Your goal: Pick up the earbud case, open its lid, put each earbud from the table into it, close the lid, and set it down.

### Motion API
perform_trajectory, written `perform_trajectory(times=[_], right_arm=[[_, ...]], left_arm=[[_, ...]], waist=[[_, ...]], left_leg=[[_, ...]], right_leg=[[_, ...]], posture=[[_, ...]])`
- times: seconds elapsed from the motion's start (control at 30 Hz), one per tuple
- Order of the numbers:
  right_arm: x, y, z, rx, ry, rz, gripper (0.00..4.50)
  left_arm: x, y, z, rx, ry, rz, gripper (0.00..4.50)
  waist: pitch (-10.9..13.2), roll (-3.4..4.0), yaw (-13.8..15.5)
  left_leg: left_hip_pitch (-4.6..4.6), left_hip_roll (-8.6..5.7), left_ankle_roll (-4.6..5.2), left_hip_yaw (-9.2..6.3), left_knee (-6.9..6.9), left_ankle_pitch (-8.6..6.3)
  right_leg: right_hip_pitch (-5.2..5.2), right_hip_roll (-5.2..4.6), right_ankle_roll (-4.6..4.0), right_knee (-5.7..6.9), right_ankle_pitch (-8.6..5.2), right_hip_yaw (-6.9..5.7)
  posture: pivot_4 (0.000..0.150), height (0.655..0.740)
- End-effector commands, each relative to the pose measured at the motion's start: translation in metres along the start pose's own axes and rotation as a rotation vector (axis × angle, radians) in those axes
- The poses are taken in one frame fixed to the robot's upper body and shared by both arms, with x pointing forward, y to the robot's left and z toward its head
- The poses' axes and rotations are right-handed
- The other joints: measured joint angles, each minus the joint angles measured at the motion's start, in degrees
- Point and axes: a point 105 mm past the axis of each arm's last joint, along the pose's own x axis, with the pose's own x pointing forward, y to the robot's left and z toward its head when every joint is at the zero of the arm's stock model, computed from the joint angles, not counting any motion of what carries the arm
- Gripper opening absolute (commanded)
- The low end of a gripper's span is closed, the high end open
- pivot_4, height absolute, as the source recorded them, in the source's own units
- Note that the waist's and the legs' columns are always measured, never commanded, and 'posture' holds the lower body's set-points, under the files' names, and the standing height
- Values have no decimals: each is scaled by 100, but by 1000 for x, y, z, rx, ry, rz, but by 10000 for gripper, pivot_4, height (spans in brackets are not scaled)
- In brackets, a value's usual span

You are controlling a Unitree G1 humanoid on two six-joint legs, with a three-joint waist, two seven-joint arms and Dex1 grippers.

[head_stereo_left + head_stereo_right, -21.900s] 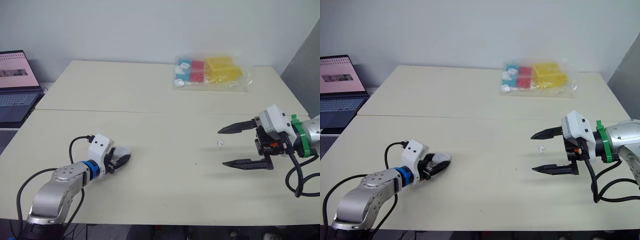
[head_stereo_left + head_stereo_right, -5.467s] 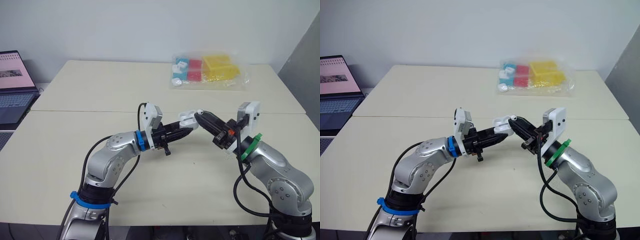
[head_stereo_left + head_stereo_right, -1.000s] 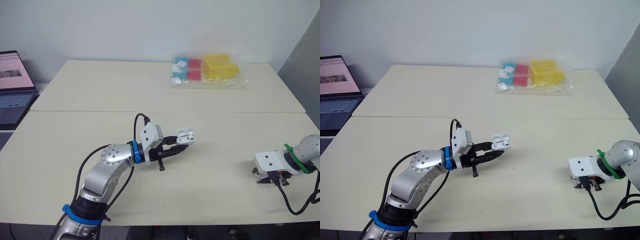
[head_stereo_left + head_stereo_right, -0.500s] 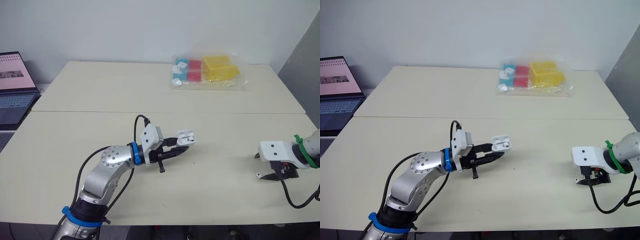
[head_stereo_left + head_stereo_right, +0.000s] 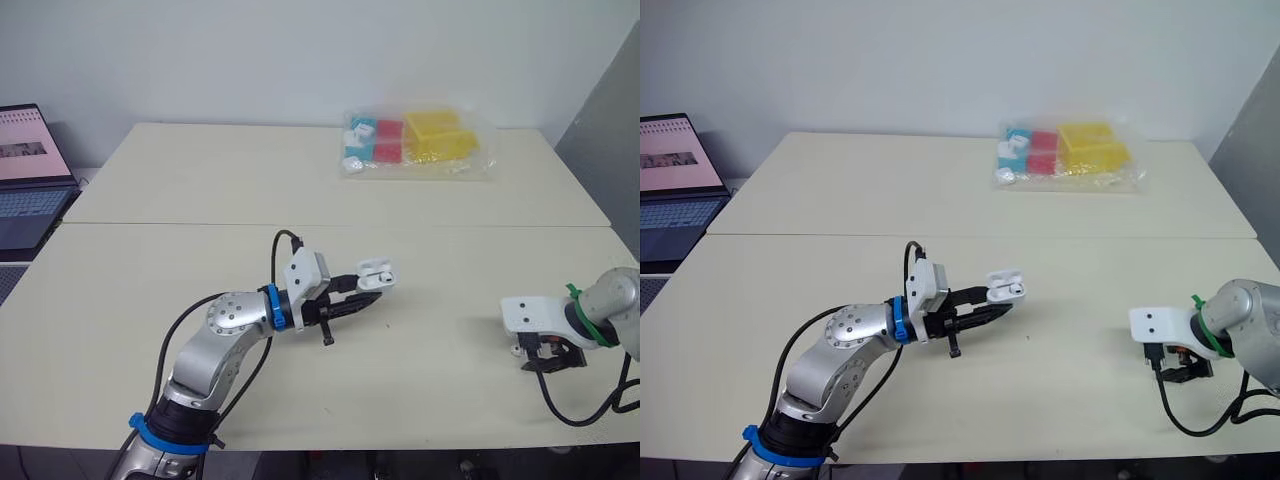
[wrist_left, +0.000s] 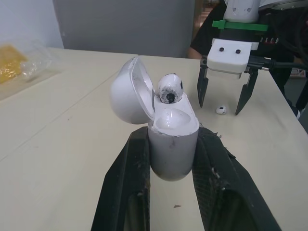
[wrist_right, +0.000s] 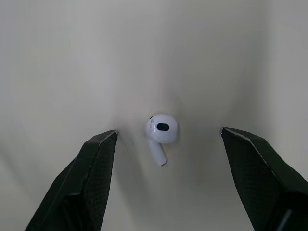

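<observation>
While left fingers point(image 6: 130, 183) clench the case point(image 6: 171, 154), lid point(image 6: 126, 91) open and one earbud point(image 6: 169, 88) seated, the second earbud point(image 7: 161, 130) lies on the surface point(image 5: 200, 260) between the spread right fingers point(image 7: 91, 173). Roughly halfway, I judge: it needs grabbing and inserting, then close the lid and set the case down.

1. Table point(image 5: 200, 180): pale cream matte top. I read it as two slabs butted together. The seam point(image 5: 150, 223) runs straight across from left to right, splitting the far half from the near half.
2. Bag point(image 5: 415, 145): clear plastic, crumpled. It lies flat on the far half, right of centre, well apart from the seam. Contents: yellow, red and blue blocks side by side, with small white pieces at the left end.
3. Earbud point(image 7: 161, 132): one, white, loose on the near half near the right edge. It lies on its side, well apart from the bag.
</observation>
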Motion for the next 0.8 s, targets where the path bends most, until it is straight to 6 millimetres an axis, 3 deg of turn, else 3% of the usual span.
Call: perform_trajectory(times=[0.03, 0.3, 0.43, 0.6, 0.8], right_arm=[[-2, -4, 1, -14, 10, -9, 35751], [0, -4, 4, -27, -3, 7, 35751], [-1, -3, 8, -23, -16, 11, 23148], [-1, -1, 10, -19, -22, 22, 4208], [-3, -1, 9, -19, -24, 17, 3998]], left_arm=[[2, -3, 9, 37, -34, -11, 8104], [2, -4, 9, 38, -36, -8, 8104], [2, -4, 9, 37, -36, -12, 8104], [2, -5, 9, 36, -34, -15, 8104], [3, -4, 8, 37, -32, -15, 8104]], waist=[[0, 0, 0], [0, 0, -1], [0, 0, -3], [0, 0, -3], [0, 0, -3]], left_leg=[[-1, 0, 0, 0, 0, 0], [1, 1, 0, 0, 1, 0], [1, 1, 0, -1, 1, 0], [0, 1, 0, -1, 1, 0], [0, 1, 0, -1, 0, 0]], right_leg=[[0, 0, 0, -1, 0, 0], [1, 0, 0, 0, 0, -1], [1, 1, 0, 0, 0, -1], [1, 1, 0, 0, 0, -1], [1, 1, 0, 0, 0, -1]], posture=[[1500, 7378], [1500, 7378], [1500, 7378], [1500, 7378], [1500, 7378]])
